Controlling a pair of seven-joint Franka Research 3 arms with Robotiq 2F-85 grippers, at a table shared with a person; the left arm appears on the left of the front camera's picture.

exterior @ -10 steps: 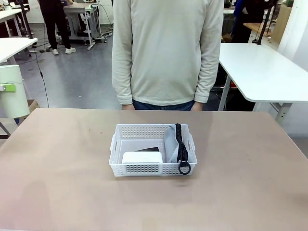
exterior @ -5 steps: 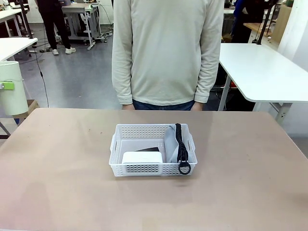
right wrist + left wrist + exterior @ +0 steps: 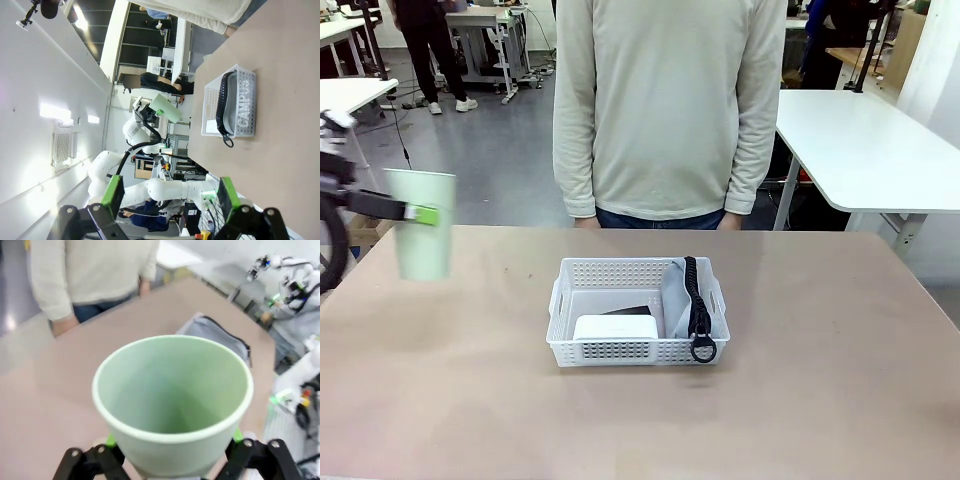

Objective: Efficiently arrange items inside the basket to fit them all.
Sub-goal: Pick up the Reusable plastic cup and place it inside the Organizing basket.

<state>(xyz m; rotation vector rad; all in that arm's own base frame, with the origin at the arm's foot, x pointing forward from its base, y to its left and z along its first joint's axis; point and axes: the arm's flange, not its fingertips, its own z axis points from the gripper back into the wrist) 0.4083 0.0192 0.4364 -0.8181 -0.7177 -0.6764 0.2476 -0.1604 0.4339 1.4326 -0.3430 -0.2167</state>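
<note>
Left hand [image 3: 170, 460] grasping pale green cup [image 3: 172, 402]; right hand [image 3: 169, 196] released; its view reads pouch [image 3: 243, 107] lettering

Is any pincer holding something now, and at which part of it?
The left pincer holds the green cup by its side wall, one finger on each side, above the table's left end. The right pincer is open and holds nothing.

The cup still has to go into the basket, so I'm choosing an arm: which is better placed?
Left. Its tool already grips the pale green cup above the table left of the basket; the right tool is open, empty.
</note>
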